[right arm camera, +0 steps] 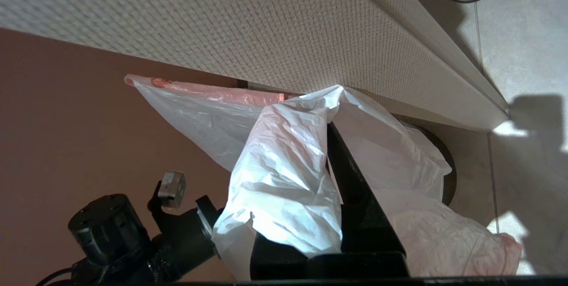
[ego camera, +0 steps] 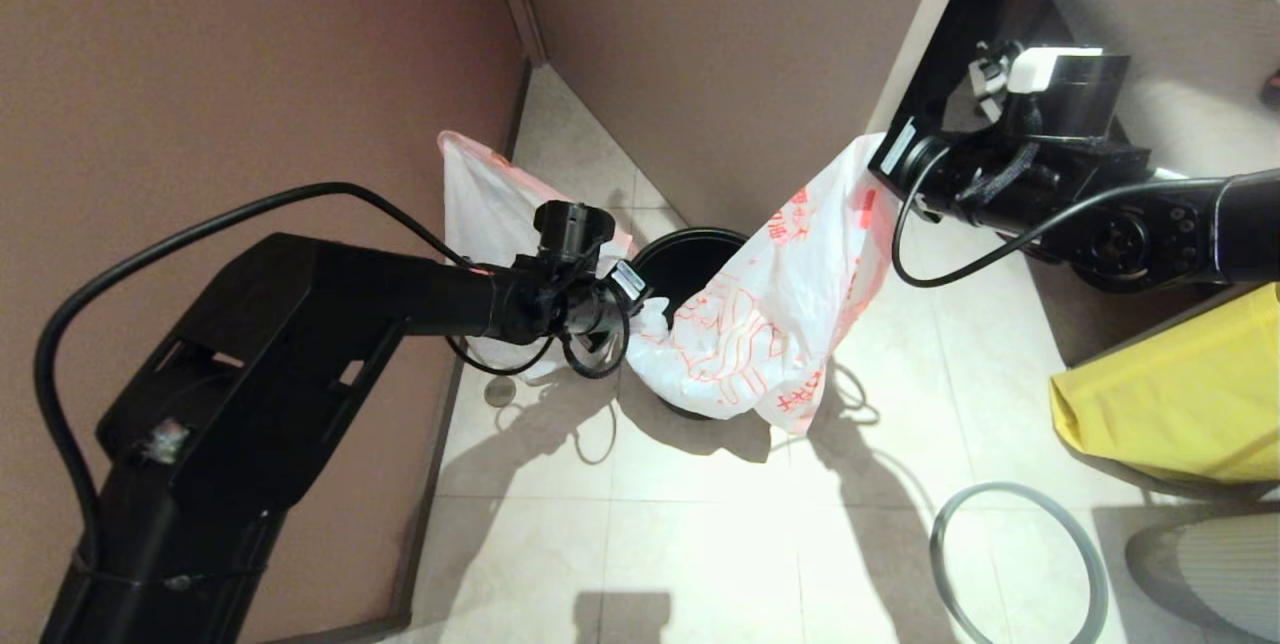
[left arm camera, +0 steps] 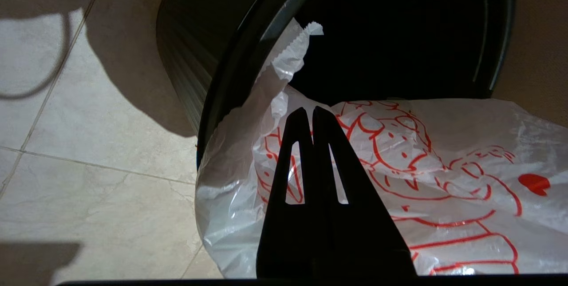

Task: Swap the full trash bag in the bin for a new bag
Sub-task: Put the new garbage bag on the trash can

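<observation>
The new bag (ego camera: 760,324), white with a red cartoon print, is stretched slantwise over the dark round bin (ego camera: 690,259). Its lower part hangs over the bin's front and left rim (left arm camera: 222,81). My right gripper (ego camera: 880,169) holds its upper edge high at the right, shut on the film, which covers one finger (right arm camera: 326,124). My left gripper (ego camera: 640,304) is at the bin's left rim, its fingers closed at the new bag's edge (left arm camera: 309,110). Another part of the new bag (ego camera: 480,194) hangs by the wall behind my left arm, its pink edge showing (right arm camera: 191,108).
The grey ring rim (ego camera: 1010,490) lies on the tiled floor at the front right. A large yellow bag (ego camera: 1180,394) stands at the right. A partition wall (ego camera: 730,54) rises just behind the bin, and a brown wall (ego camera: 200,74) bounds the left.
</observation>
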